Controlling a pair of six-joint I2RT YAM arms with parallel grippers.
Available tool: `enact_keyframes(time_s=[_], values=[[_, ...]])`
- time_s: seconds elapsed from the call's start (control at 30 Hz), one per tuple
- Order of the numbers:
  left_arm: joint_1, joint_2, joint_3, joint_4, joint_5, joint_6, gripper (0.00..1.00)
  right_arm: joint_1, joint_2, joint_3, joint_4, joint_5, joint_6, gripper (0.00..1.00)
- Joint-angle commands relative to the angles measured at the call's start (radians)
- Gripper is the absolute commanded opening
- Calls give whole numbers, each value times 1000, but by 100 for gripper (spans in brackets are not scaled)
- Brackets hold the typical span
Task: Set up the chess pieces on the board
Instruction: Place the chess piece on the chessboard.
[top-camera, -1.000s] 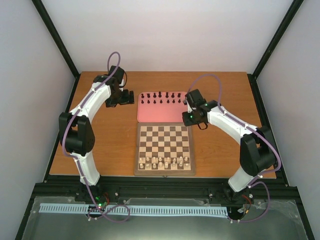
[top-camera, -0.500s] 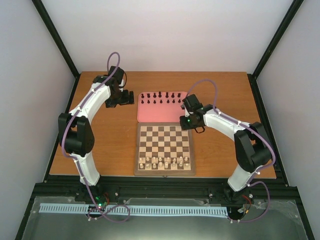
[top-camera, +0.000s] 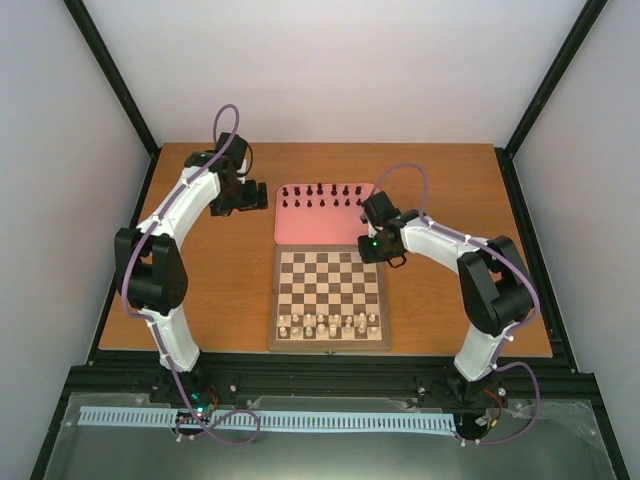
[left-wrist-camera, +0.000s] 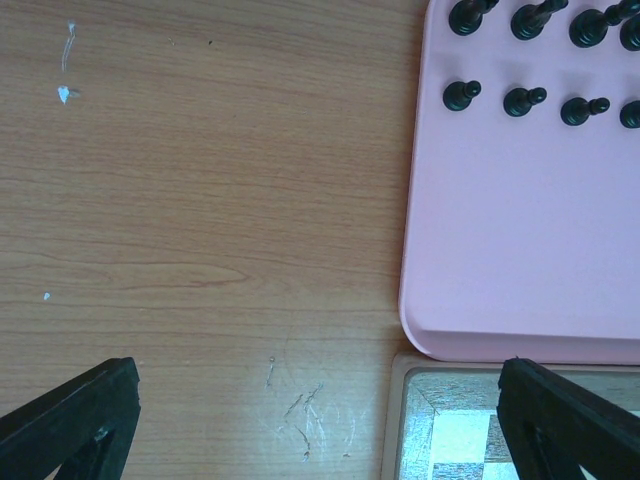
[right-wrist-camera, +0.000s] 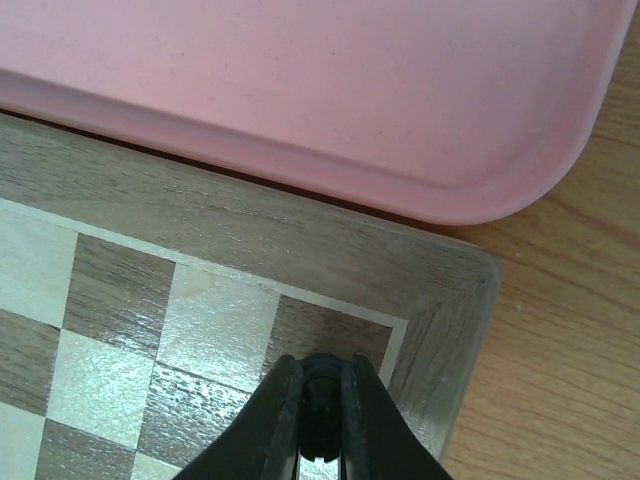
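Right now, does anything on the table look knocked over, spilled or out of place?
Nothing stands out. The black pieces stand upright in two rows on the pink tray, the cream pieces upright on the board. Only faint scratches mark the table.

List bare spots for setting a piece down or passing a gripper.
Free: board middle and far ranks, between the white pieces and the tray; tray's near half, in front of the black pieces; table left of tray and board. Crowded: tray's far edge, board's near two ranks, board's far right corner under the right gripper, shut on a black piece.
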Motion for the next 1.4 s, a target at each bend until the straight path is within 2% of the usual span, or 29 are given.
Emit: enact_keyframes(time_s=[0.0,0.33,1.03,1.27,1.37], values=[[0,-31,6,8,6,3,100,10,20,30,11,7,10,4],[0,-30,3,5,-2,8,100,9,55,63,-12,8,-5,5],[-1,-31,-12,10,1,7,100,14,3,12,-34,7,-8,6],[-1,-33,-13,11,0,8,100,14,11,25,-38,5,-5,17],[-1,-34,-14,11,1,7,100,17,-6,17,-33,3,-11,34]])
